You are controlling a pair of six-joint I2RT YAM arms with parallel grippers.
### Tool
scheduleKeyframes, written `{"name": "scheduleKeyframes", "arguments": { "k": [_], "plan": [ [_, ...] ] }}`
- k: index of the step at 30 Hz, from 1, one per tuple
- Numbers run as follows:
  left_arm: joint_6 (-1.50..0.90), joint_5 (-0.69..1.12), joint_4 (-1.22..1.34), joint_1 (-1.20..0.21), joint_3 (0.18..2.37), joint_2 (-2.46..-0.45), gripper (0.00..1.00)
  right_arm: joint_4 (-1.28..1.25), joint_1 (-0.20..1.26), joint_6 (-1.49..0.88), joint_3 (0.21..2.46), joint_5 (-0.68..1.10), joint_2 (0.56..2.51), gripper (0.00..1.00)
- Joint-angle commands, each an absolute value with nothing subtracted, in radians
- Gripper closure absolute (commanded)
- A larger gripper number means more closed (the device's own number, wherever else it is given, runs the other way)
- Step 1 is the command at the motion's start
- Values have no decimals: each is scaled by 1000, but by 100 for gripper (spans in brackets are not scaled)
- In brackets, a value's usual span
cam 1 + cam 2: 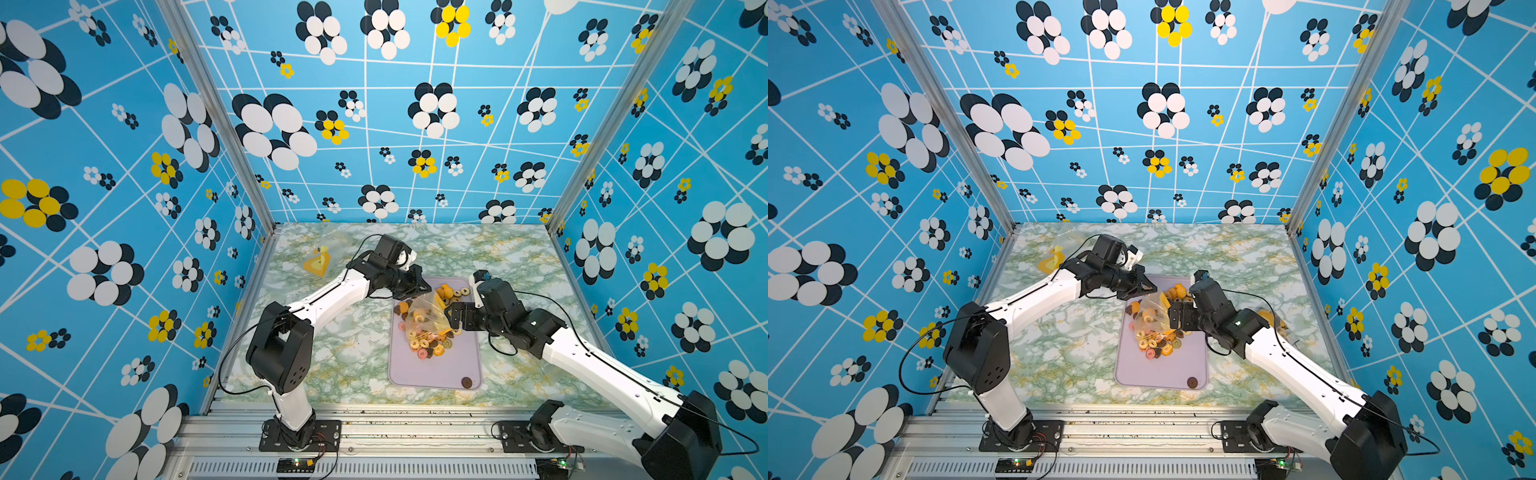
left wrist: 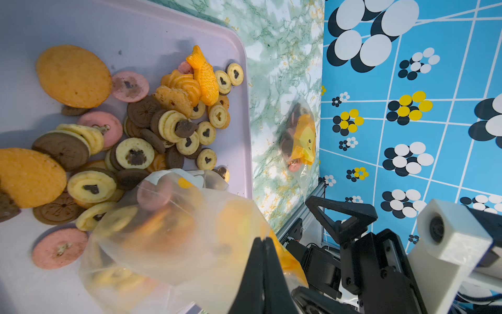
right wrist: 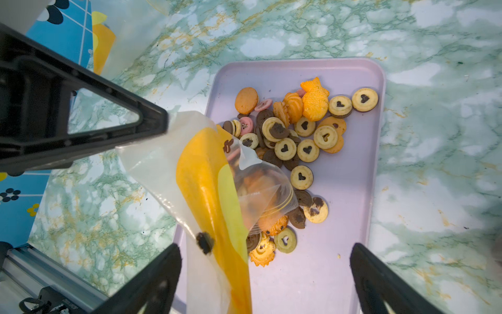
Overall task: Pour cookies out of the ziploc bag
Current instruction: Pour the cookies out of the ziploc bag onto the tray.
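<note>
Fingers (image 2: pixel 254 271) of the left gripper (image 2: pixel 262 240) are pressing flat together on a corner of the ziploc bag (image 3: pixel 206 176), so I am reading that as a firm pinch. That bag, clear plastic with a yellow-orange print, is hanging tilted with its mouth down on the lilac tray (image 3: pixel 342 231). The cookies (image 3: pixel 301 136) are lying in a loose heap on the tray around the mouth: pale rounds with dark heart centres, dark brown discs, pink ones, bigger orange rounds and one fish-shaped piece. A few more are showing through the plastic. One dark cookie (image 1: pixel 466 382) is sitting alone near the tray's front corner. I am seeing the right gripper (image 3: pixel 264 246) spread wide around the bag's lower edge, gripping nothing. Another printed bag (image 1: pixel 318 262) is lying far left on the green marble table (image 1: pixel 353 353).
</note>
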State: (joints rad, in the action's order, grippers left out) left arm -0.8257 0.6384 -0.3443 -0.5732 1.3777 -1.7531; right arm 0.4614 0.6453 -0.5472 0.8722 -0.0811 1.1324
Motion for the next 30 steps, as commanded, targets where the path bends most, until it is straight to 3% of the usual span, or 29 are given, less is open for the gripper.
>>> {"name": "scheduleKeyframes", "arguments": {
  "k": [1,30],
  "plan": [
    [-800,623,-388,-578,1402,-1730,100,464,637,-563,862,-89,1130,1],
    [-738,595,-490,-592,1494,-1738,100,432,607,-560,865,-66,1164,1]
  ]
}}
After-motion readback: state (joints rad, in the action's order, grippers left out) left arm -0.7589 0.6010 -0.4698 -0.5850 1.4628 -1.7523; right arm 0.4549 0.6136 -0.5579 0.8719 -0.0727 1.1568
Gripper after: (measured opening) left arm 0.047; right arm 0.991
